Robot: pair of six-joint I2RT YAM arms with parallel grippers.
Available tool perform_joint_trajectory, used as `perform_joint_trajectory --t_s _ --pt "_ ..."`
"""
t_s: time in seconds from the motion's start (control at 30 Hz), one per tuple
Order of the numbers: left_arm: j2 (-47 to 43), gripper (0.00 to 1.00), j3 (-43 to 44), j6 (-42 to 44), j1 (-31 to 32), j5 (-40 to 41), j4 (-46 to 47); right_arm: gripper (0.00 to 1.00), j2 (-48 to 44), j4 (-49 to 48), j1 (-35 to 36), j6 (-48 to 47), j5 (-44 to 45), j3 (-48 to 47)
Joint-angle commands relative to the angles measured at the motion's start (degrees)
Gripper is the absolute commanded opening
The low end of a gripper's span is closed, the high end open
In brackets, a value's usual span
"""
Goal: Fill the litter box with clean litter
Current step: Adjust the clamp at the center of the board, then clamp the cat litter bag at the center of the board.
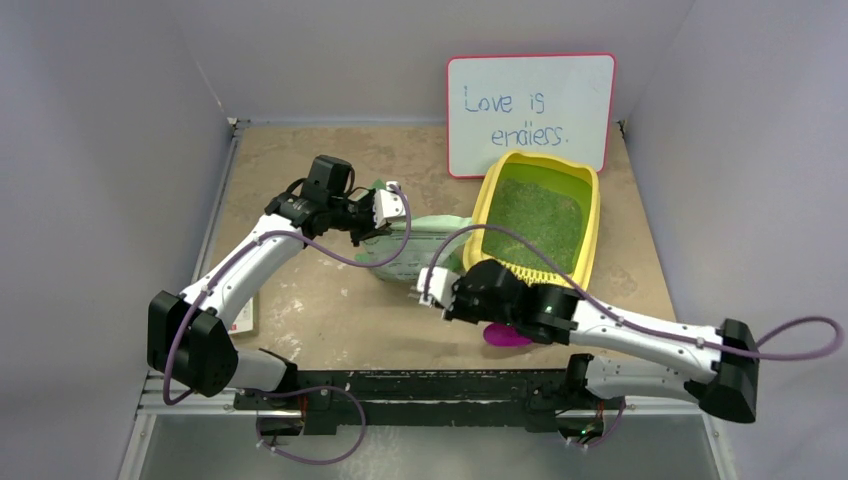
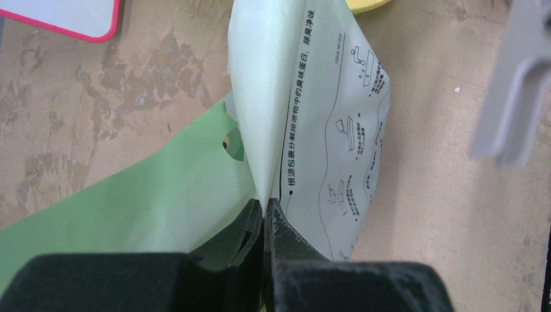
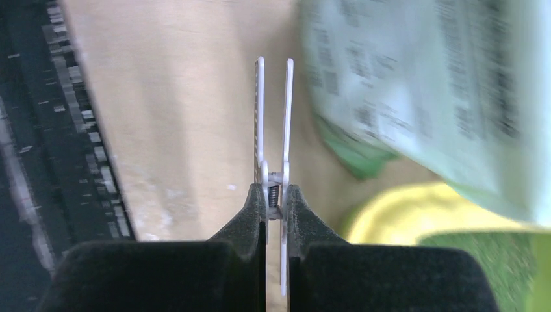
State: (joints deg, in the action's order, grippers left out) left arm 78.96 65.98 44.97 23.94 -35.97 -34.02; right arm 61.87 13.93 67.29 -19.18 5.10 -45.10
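— Where does the litter box [image 1: 590, 215] sit?
— Back right on the tabletop [image 1: 330, 310], the litter [image 1: 535, 220] in it, the board [image 1: 530, 110] standing just behind.
— And the bag [image 1: 420, 250]?
— Just left of the box, its far end pinched in the left claw [image 1: 385, 213]. The right claw [image 1: 431, 285], nipping a clip [image 3: 273, 193], is just before it.
— The scoop [image 1: 505, 337]?
— Before the box, under the right arm.

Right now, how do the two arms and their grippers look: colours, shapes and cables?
Both the left arm and the right arm have white tube-like links between bulky black joints. A thin purple cable loops along each arm. The left gripper and the right gripper have black fingers that taper toward the tips. I see no markings.
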Motion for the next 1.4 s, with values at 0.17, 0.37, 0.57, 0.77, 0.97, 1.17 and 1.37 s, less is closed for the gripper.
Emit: perform_joint_trajectory --t_s 0.17,0.37,0.57,0.77,0.97,1.17,1.37 --pt "-0.25 0.0 1.95 0.86 -1.53 -1.72 2.23 0.0 -3.8 6.02 -16.65 -12.63 1.49 -13.36" --pt "-0.04 0.0 2.22 1.16 -1.53 -2.54 1.7 0.0 5.72 11.01 -21.23 -22.98 -1.48 -25.29" --pt "-0.03 0.0 2.25 1.33 -1.53 -2.25 1.41 0.0 12.44 15.53 -21.89 -28.46 -8.59 -31.3" --pt "-0.01 0.0 2.34 1.24 -1.53 -2.09 1.5 0.0 12.87 15.04 -22.43 -29.59 -12.84 -31.37" --pt "0.07 0.0 2.44 1.19 -1.53 -2.84 1.41 0.0 14.65 16.19 -22.46 -31.56 -13.75 -32.01" --pt "0.06 0.0 2.46 1.25 -1.53 -2.9 1.42 0.0 14.66 16.75 -22.59 -31.6 -17.67 -33.66" --pt "-0.1 0.0 2.52 1.43 -1.53 -3.54 1.24 0.0 17.83 18.66 -22.61 -32.09 -14.86 -35.58"
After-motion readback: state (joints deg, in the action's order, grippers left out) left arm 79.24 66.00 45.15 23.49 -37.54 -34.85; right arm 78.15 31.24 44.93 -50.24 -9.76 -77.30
